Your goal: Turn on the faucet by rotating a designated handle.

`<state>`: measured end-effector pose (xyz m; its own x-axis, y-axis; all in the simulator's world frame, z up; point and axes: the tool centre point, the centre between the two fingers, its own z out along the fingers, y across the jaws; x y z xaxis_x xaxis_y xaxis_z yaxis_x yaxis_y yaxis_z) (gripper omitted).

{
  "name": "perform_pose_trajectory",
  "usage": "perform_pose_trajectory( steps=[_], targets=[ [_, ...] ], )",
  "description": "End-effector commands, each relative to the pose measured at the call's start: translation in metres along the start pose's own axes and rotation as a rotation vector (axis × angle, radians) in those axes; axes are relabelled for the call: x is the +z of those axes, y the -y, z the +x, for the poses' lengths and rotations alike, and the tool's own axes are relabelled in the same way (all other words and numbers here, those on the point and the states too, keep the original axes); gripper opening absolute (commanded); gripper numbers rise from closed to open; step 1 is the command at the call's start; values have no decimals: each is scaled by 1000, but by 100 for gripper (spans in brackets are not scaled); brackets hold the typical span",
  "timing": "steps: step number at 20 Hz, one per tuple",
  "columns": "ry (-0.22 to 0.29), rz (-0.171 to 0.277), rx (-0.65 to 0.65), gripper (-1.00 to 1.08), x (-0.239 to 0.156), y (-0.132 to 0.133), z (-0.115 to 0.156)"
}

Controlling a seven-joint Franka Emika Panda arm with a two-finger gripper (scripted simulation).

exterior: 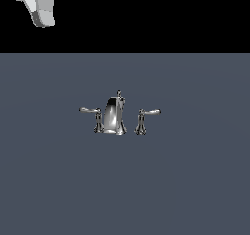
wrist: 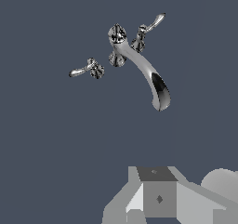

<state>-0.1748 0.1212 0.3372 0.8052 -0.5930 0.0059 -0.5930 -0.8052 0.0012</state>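
High above the grey floor (exterior: 49, 180), gripper (exterior: 41, 9) well clear of faucet (exterior: 115, 116); finger state unreadable. Handle (exterior: 92, 113) untouched; approach, grasp, rotation all pending.

No text, label, brand, number or sign can be read in either view. The chrome faucet (exterior: 115, 115) shows only reflections on its surface, the grey floor (exterior: 195, 180) under it is plain, and the grey robot parts carry no lettering that can be made out.
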Motion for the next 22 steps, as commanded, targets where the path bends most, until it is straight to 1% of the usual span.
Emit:
perform_pose_trajectory(
  steps=[1,11,22],
  targets=[
    [1,2,52,-100,12,11,3],
    [6,5,242,-100,57,52,22],
    [9,8,426,-100,101,87,47]
  ],
)
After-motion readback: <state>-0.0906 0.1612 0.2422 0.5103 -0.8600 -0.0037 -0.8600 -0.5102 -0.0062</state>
